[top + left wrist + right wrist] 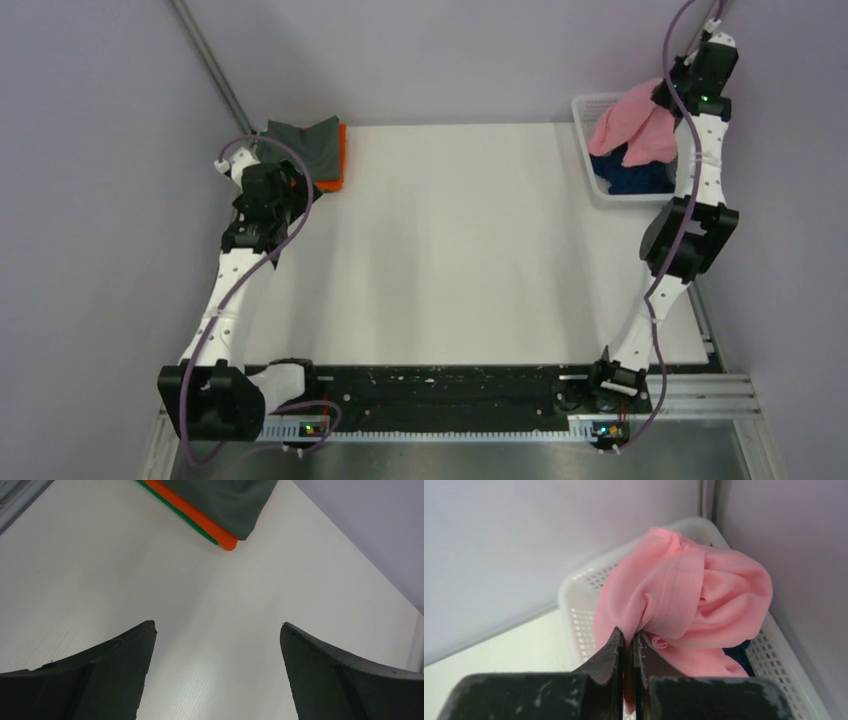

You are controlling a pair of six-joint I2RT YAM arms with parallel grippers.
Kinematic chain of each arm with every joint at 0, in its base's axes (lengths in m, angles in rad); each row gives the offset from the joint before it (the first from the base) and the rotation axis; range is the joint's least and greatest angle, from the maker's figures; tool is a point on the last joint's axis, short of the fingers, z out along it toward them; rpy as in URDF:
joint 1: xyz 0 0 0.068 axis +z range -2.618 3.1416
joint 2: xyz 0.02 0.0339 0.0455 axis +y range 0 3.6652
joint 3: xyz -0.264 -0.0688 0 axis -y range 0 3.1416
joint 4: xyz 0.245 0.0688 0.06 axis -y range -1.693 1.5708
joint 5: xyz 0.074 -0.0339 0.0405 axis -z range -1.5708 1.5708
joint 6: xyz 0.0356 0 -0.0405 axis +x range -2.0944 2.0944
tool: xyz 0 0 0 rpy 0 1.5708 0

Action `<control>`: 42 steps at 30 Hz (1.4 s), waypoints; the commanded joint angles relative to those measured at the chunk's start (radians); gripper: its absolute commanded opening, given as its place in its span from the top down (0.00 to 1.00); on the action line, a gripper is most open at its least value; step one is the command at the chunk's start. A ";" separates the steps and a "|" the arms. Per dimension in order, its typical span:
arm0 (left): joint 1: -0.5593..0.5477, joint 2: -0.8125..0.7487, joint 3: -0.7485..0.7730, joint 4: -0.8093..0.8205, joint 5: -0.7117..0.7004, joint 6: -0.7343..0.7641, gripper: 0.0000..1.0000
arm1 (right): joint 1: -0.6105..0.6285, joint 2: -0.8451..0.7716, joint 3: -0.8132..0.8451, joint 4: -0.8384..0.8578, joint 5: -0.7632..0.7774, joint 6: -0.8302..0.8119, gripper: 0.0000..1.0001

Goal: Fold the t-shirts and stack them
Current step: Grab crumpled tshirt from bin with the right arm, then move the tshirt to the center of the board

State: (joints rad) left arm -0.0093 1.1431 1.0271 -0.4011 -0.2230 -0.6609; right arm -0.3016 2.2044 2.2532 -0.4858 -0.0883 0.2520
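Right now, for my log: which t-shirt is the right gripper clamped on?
The light pink t-shirt, bunched over the basket; the navy t-shirt lies inside it, the grey t-shirt lies far left.

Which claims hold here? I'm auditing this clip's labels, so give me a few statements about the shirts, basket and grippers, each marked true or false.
1. The right gripper is shut on the pink t-shirt. True.
2. The dark grey t-shirt lies on top of the orange t-shirt. True.
3. The left gripper holds the dark grey t-shirt. False: it is open and holds nothing, over the table, short of the stack.
4. The white basket has nothing in it. False: a navy blue t-shirt lies in it, under the pink one.
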 commanded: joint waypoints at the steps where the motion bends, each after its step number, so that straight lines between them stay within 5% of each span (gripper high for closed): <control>1: -0.003 -0.026 0.028 0.051 0.011 0.042 0.01 | 0.050 -0.156 0.066 0.064 -0.046 -0.059 1.00; 9: -0.003 -0.043 0.037 0.067 0.044 0.073 0.01 | 0.151 -0.251 0.134 0.086 -0.151 -0.054 1.00; 19: -0.003 -0.035 -0.001 0.108 0.115 0.082 0.01 | 0.459 -0.339 0.118 0.180 -0.532 -0.027 1.00; 23: -0.003 -0.017 0.011 0.099 0.124 0.083 0.01 | 0.503 -0.375 -0.018 0.190 -0.659 -0.025 1.00; 26: -0.003 0.007 0.019 0.094 0.139 0.080 0.01 | 0.504 -0.464 -0.278 0.197 -0.632 -0.093 0.99; 28: -0.004 0.025 0.019 0.087 0.148 0.081 0.01 | 0.503 -0.556 -0.529 0.215 -0.478 -0.160 0.87; 33: -0.004 0.078 0.001 0.032 0.154 0.085 0.01 | 0.495 -0.674 -1.015 0.303 0.198 -0.180 0.12; 36: -0.005 0.123 -0.020 0.020 0.188 0.082 0.01 | 0.494 -0.686 -1.060 0.253 0.289 -0.165 0.01; 42: -0.034 0.258 -0.031 -0.003 0.326 0.041 0.01 | 0.511 -0.719 -1.154 0.237 0.099 -0.054 0.01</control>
State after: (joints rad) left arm -0.0193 1.3327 1.0077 -0.3901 -0.0090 -0.5964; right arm 0.1905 1.5673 1.1229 -0.3161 0.0395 0.1207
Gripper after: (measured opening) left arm 0.987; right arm 0.985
